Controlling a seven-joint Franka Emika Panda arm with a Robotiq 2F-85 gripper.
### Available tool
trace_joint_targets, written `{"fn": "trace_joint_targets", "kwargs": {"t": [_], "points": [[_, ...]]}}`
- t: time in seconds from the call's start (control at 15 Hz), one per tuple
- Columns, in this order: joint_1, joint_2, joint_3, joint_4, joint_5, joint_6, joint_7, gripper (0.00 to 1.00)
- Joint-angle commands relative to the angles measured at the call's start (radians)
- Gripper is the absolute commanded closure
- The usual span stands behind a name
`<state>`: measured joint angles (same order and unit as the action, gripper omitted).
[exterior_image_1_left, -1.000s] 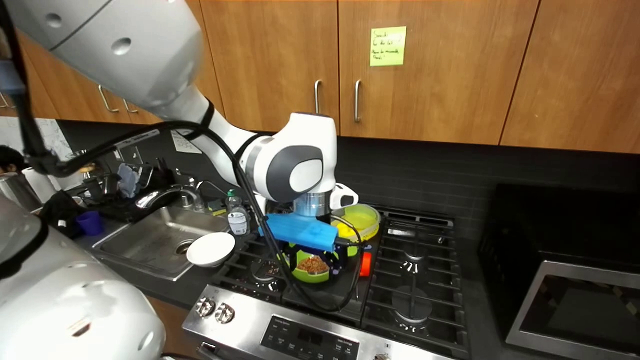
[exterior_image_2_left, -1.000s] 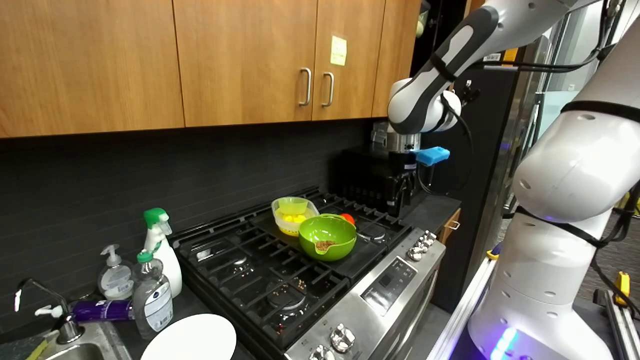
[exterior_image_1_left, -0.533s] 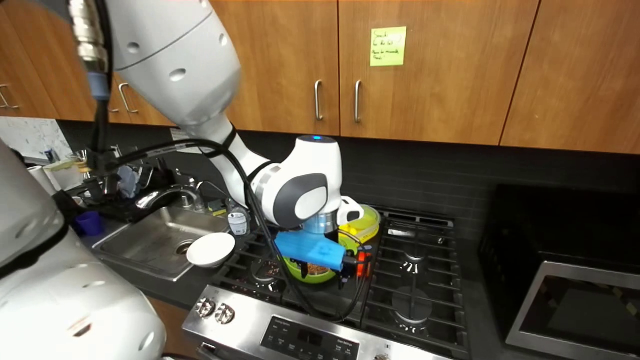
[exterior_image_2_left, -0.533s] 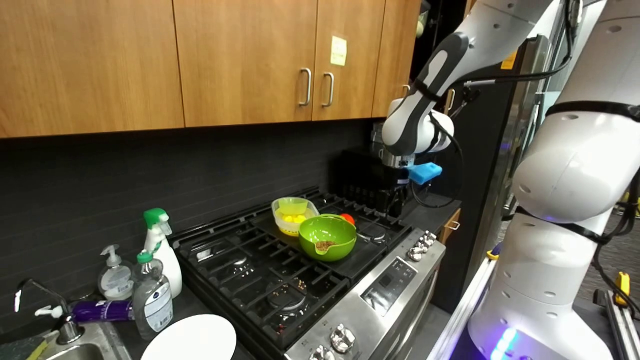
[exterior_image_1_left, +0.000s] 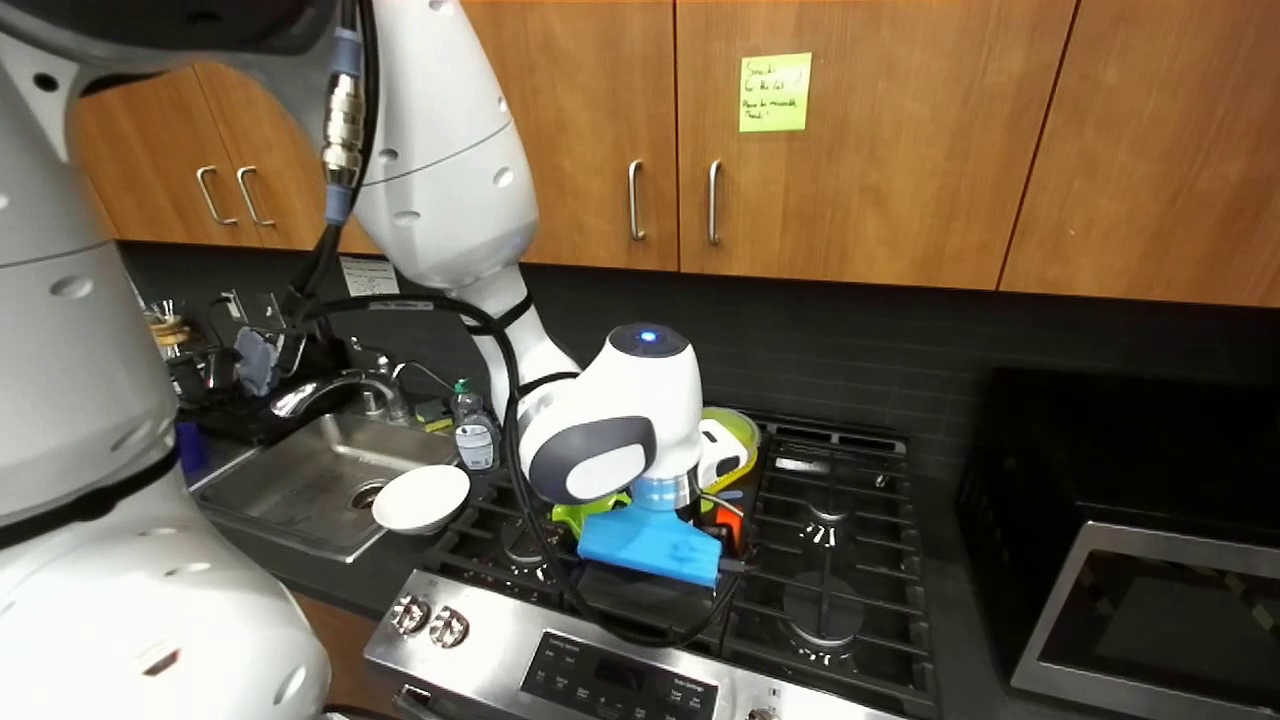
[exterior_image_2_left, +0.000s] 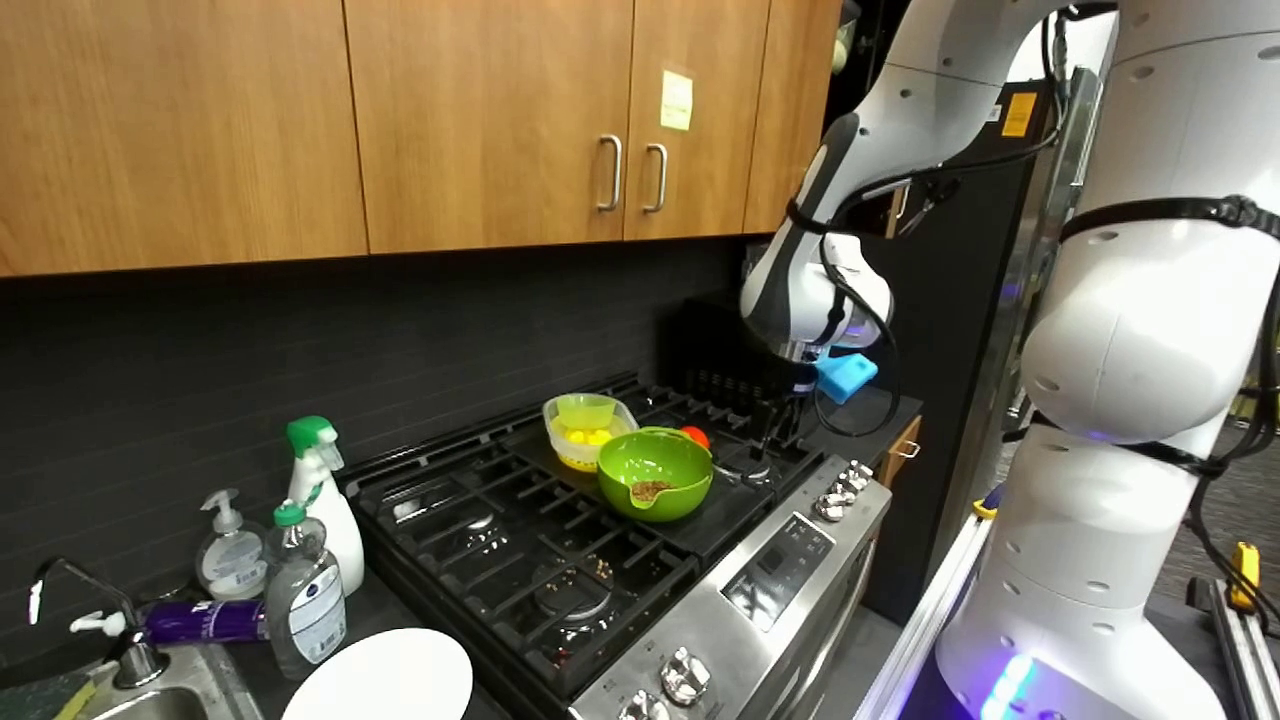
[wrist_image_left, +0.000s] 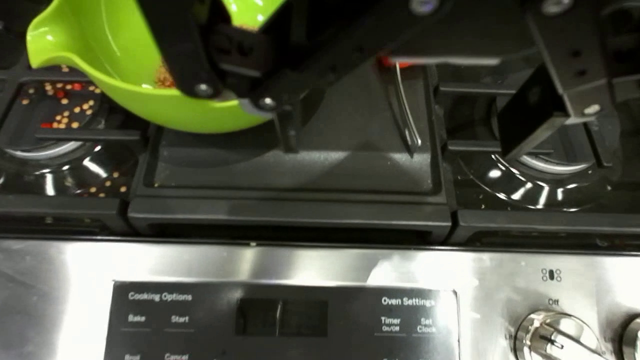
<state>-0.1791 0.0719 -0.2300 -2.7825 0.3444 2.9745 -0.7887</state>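
Hand (wrist_image_left: 402, 137) stood wide, holding nothing, right of the green bowl (wrist_image_left: 190, 115) in the wrist view. Metal rod (wrist_image_left: 406, 106) also lay bowl-right, framed in its gap. Probably positioning; next move seemed to call for squaring up before lowering.

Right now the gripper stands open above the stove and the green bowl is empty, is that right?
Not quite: the green bowl isn't empty. Small brown bits lie in the bottom of it, as an exterior view shows. The rest is right: the gripper stands open above the stove.
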Motion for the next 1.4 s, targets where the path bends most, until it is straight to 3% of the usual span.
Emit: {"fn": "trace_joint_targets", "kwargs": {"t": [0.0,0.53,0.93,1.33], "points": [[-0.016,0.0,0.028,0.003,0.088,0.005,-0.071,0.0],[-0.016,0.028,0.045,0.045,0.13,0.007,-0.073,0.0],[-0.05,0.083,0.119,0.127,0.336,-0.028,-0.246,0.0],[-0.103,0.18,0.119,0.143,0.41,0.002,-0.363,0.0]]}}
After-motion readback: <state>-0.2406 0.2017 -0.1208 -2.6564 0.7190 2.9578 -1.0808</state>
